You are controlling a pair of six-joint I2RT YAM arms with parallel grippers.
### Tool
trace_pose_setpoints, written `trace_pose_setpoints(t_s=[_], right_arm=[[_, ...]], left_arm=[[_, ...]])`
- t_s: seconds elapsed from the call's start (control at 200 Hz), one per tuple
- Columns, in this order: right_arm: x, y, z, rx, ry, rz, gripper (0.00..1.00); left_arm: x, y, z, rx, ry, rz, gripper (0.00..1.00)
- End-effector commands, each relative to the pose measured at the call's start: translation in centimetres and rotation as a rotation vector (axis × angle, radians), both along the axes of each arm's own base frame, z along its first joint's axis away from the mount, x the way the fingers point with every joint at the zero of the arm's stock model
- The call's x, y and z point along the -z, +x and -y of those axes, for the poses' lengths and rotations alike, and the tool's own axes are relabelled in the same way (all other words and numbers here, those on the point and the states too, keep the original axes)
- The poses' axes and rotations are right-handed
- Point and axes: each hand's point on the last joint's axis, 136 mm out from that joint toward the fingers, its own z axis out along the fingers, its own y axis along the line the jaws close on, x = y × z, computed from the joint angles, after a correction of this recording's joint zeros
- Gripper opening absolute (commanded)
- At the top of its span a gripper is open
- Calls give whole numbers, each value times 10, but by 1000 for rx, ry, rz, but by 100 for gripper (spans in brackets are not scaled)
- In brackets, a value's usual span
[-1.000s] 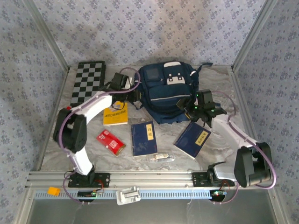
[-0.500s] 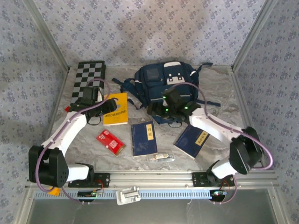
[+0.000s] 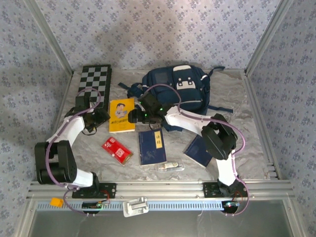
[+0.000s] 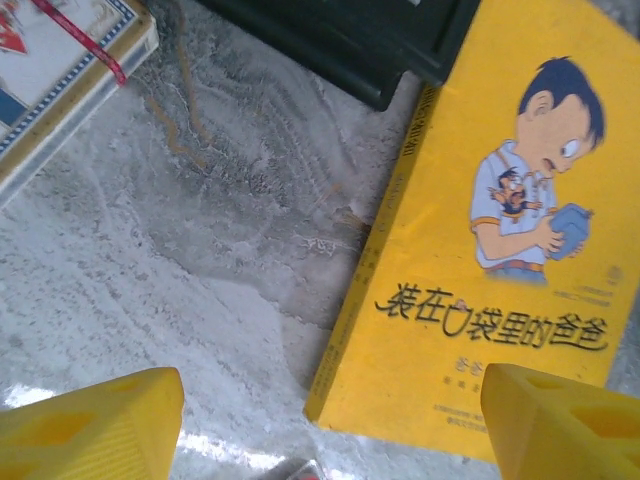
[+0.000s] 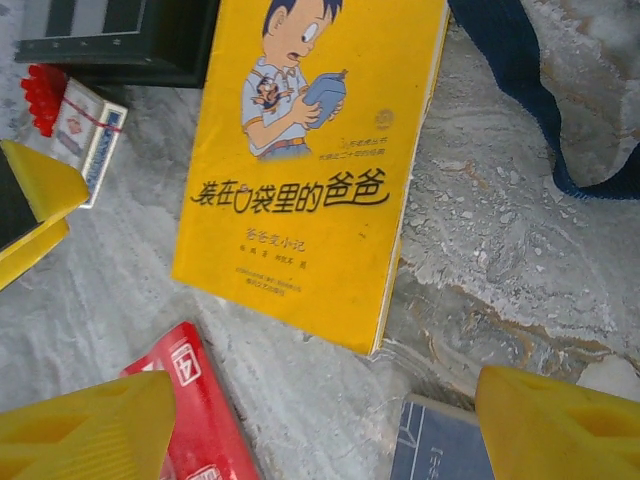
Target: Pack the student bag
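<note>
Left gripper: yellow fingers spread wide, nothing between them, low over the grey marbled tabletop, just off the left edge of the yellow paperback with a cartoon boy on the cover. In the left wrist view the gripper frames the bare tabletop and the spine edge of the paperback. A small white box with a blue border and red band lies at the upper left there.

Right gripper: also spread, empty, hanging over the right edge of the same paperback, its arm reaching across from the right side. In the right wrist view the gripper has the paperback ahead of it. A flat red packet sits low on the left and the corner of a dark blue book low on the right.

The large navy fabric backpack with white panels lies at the rear centre of the table, front pocket up, just behind the right wrist, apart from both grippers. A navy strap trails near the paperback.

Folded black-and-white checkered board at rear left. The red packet and the dark blue book with a yellow title strip lie nearer the arm bases. A second dark blue book is partly under the right arm.
</note>
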Motion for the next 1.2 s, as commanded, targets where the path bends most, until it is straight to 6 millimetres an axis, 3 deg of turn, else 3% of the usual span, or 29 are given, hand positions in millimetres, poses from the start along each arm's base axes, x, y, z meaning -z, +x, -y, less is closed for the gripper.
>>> trace_pose_setpoints(t_s=[0.0,0.28,0.515,0.58,0.74,0.969,1.194], right_arm=[[-5,13,-1,3,-23,50,80],[4,27,24,53,-68,30,80],[11,32,30,53,-64,-3,79],[15,30,25,28,-38,-37,72],[31,28,12,2,-56,-86,68],[53,34,-5,19,-48,-149,61],[68,38,-21,11,-40,-182,61]], left_arm=[[-6,24,6,1,-56,55,77],[20,28,23,36,-98,-6,75],[26,20,61,126,-144,-38,66],[21,13,68,140,-144,-17,62],[15,-1,52,84,-86,10,61],[24,3,34,41,-75,-17,57],[34,12,46,81,-160,-23,54]])
